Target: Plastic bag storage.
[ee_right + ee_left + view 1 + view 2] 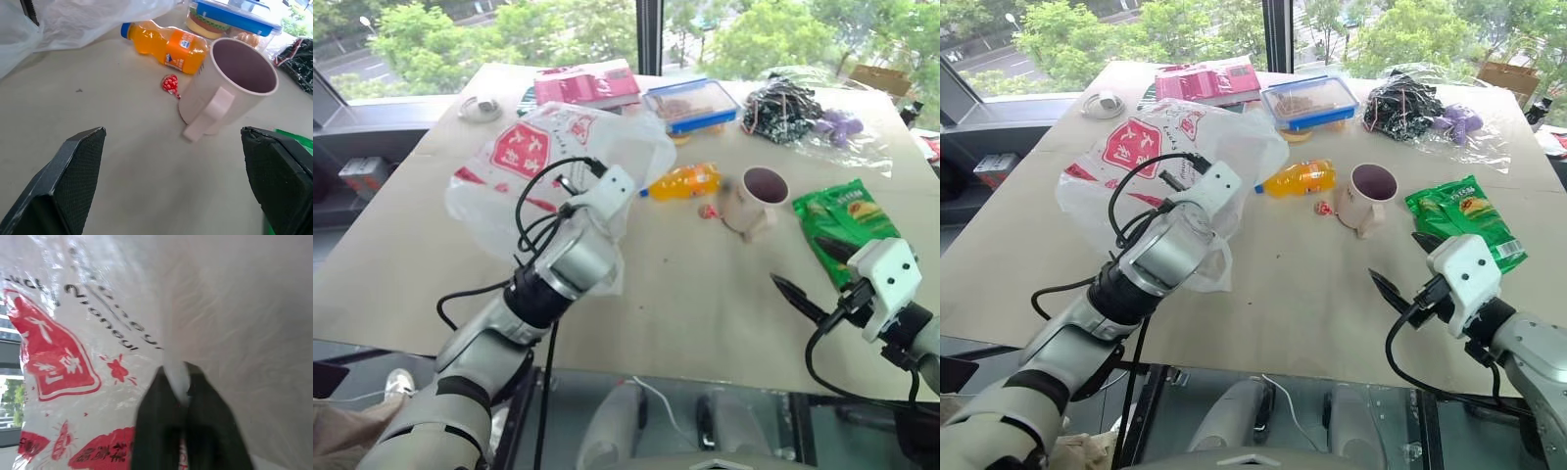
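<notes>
My left gripper (182, 389) pinches a thin fold of the plastic bag (524, 162), which billows over the table's (685, 294) left side. Right gripper (176, 171) hangs wide apart near the mug (230, 83). That slippery film could slide free or tear.

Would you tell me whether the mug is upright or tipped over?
Upright: the mug stands on the table with its open mouth facing up; it looks empty.
</notes>
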`<state>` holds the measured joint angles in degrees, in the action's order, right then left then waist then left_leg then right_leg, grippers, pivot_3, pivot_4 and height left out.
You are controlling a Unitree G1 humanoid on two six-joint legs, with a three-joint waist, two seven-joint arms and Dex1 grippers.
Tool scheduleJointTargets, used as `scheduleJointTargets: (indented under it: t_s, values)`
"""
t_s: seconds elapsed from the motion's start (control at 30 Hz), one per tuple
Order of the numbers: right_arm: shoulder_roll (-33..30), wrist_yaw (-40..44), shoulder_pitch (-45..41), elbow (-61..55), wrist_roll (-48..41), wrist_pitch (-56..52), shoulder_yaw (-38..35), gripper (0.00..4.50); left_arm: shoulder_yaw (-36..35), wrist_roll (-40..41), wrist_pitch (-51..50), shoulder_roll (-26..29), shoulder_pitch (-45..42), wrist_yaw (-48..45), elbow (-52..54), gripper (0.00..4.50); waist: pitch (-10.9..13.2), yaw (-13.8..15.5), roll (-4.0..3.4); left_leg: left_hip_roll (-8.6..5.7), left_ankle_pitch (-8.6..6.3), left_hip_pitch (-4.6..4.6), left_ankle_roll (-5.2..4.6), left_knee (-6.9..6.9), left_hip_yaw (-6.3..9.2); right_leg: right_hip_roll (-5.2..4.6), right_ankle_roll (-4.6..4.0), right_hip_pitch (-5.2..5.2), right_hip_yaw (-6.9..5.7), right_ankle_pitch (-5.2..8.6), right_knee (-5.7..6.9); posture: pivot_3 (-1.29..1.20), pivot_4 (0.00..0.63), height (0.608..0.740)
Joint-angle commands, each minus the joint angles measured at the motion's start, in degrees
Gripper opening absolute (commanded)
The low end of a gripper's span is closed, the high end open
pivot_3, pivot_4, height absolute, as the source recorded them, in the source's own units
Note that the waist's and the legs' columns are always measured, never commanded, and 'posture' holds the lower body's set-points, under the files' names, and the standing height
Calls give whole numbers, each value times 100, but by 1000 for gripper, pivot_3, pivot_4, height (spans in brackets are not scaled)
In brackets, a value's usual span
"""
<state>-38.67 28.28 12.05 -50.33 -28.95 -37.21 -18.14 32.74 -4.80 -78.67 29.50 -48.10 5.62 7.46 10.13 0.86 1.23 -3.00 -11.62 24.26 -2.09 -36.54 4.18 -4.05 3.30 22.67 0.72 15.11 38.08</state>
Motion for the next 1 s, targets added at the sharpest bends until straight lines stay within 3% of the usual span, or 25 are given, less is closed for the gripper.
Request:
scheduleJointTargets:
  t_s: [0.03,0.17,0.3,0.43,0.73,1.0]
  values:
    - [22,-133,-221,-165,34,55,69,4500,-681,-78,427,226,22,-329,509,92,0,-7,0,0,0,1,1,0,0,0,0,0,0,0,0,0,150,732]
    - [47,-218,-550,-83,-32,-14,191,4500,-1687,480,758,632,-13,-1322,533,92,0,-19,-1,5,7,0,13,1,0,3,-2,3,-1,0,0,0,150,732]
    - [71,-260,-854,-29,-11,-32,398,4500,-2738,1683,744,1097,-344,-3082,-210,92,0,-13,-1,6,8,-3,13,1,-1,4,-2,2,-14,0,1,0,150,732]
    - [138,-378,-1213,-32,-3,-89,673,4500,-2846,2135,1621,1817,-578,-4621,-1059,92,0,-17,-2,0,8,-1,13,0,-1,8,-2,1,-32,0,-1,0,150,732]
    - [361,-606,-2597,384,91,-547,1642,4500,-3405,2851,1663,1978,-1623,-6112,-3239,92,1,-70,-2,-1,1,8,-3,-11,5,20,-1,4,-42,-1,5,0,150,732]
    - [539,-718,-4246,2100,2036,-76,3747,4500,-3471,2734,2001,2444,-1983,-6777,-4121,92,2,-205,1,-5,7,52,6,-42,-12,26,-3,77,-16,0,86,0,150,732]
